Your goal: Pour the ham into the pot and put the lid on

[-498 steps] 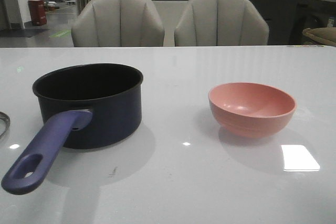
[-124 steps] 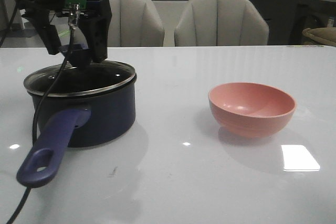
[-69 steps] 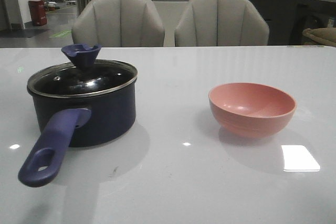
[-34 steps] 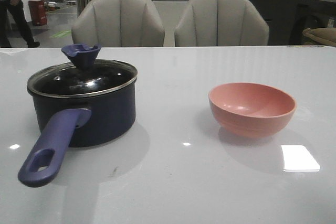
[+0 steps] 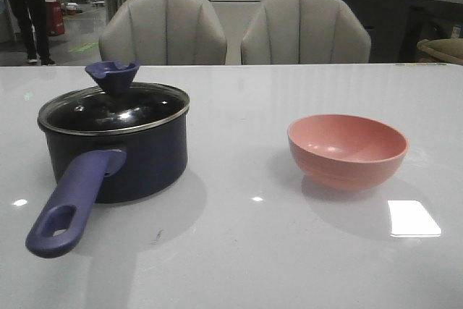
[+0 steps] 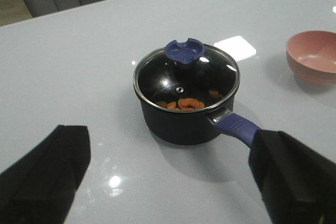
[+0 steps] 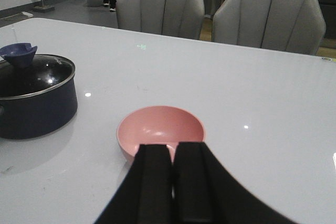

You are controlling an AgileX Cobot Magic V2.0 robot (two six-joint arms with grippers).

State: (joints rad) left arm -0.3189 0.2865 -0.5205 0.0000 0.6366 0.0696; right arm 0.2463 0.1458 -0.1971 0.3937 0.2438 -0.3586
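Pot [image 5: 116, 153]: dark saucepan, set on the bench [image 5: 289, 251] at left, long handle [image 5: 69, 200] toward the camera; judged heavy and rigid, best taken by the handle.
Lid [image 6: 186, 74]: glass, seated on the rim; judged fragile and slick, to be gripped at the knob [image 6: 184, 51].
Ham [image 6: 181, 104]: seen inside, through the glass.
Left end effector [image 6: 173, 182]: spread wide, holding nothing.
Right end effector [image 7: 172, 182]: fingers pressed together, empty.

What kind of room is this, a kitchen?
Probably a dining area in a big open hall: a white table with two padded grey chairs, and a covered saucepan beside a pink bowl.
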